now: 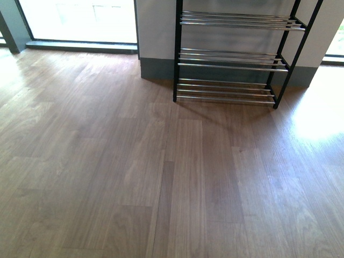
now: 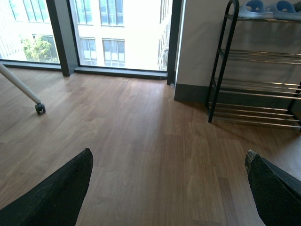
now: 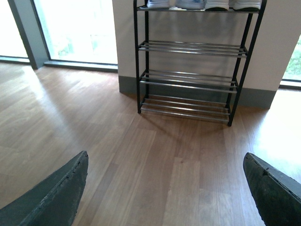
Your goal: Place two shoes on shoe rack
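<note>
Shoes (image 3: 202, 4) atop black-framed, silver-barred shoe rack (image 3: 188, 80).

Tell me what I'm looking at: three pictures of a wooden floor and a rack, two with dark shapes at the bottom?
This is a robot with two arms, seen through its own three cameras. The front view looks out from its body at the floor and the lower tiers of a black rack with silver bars, standing against the wall. No arm shows there.

The other two cameras sit on its wrists. The dark shapes at the bottom are the fingers of each hand: the left hand and the right hand. Both are spread wide open and hold nothing.

From the wrists you can see the rack's top tier. Pale blue slides sit there, and the right wrist view shows more soles beside them, cut off by the picture edge. The lower tiers hold nothing.
</note>
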